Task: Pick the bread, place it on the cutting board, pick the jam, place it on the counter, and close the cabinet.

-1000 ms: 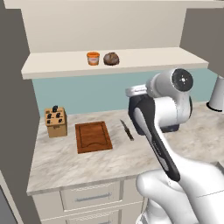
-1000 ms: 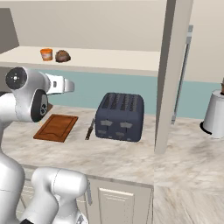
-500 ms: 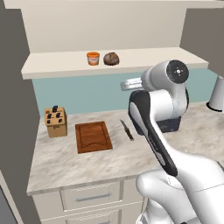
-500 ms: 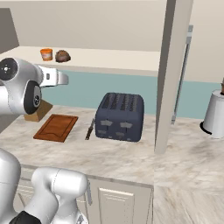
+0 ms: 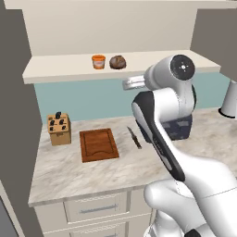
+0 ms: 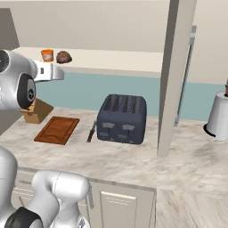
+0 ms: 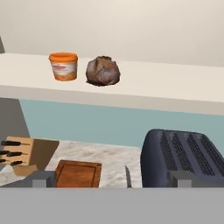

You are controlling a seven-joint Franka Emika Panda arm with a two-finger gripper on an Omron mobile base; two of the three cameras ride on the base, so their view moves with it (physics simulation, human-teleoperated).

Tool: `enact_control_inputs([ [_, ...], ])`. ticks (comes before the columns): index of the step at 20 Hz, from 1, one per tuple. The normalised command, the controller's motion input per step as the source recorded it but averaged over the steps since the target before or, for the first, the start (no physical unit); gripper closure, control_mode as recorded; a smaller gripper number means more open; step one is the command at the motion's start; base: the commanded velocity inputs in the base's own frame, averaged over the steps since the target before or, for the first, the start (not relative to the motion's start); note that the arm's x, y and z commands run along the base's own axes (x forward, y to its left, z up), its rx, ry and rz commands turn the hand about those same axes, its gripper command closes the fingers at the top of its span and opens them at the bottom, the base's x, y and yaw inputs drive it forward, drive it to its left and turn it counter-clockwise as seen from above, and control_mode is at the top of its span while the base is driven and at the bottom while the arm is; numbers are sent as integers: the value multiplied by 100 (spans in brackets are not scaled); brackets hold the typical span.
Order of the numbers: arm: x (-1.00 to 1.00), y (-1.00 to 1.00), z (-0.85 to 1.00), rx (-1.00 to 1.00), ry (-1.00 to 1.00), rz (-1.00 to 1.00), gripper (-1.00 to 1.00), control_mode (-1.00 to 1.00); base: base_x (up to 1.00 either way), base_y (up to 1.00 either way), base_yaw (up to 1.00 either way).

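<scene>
The bread (image 7: 103,71), a round dark brown loaf, sits on the open cabinet's shelf (image 7: 166,94) just right of the orange jam (image 7: 64,66) jar. Both stand side by side in the left base view, bread (image 5: 117,62) and jam (image 5: 98,61), and in the right base view, bread (image 6: 63,57) and jam (image 6: 47,54). My gripper (image 7: 111,180) is open and empty, level with the shelf's edge and a short way in front of it, pointing at the two. The reddish-brown cutting board (image 5: 98,144) lies flat on the beige counter (image 5: 69,176) below.
A light wooden knife block (image 5: 59,129) stands left of the board and a knife (image 5: 134,137) lies to its right. A dark toaster (image 6: 122,118) sits further right. The cabinet door (image 6: 176,75) stands open, edge-on, with a white appliance (image 6: 218,116) beyond it.
My hand has risen and swung a little left, closer to the shelf with the jam and bread. The jaws stay open; nothing else has moved.
</scene>
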Motion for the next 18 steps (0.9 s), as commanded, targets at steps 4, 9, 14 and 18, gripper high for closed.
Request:
enact_control_inputs([
  [4, 0, 13, 18, 0, -1, 0, -100, -100, 0, 0, 0],
  [9, 0, 9, 11, 0, -1, 0, -100, -100, 0, 0, 0],
  [14, 5, 8, 0, 0, -2, 0, -100, -100, 0, 0, 0],
  [18, 12, 4, 0, 0, -2, 0, -100, -100, 0, 0, 0],
])
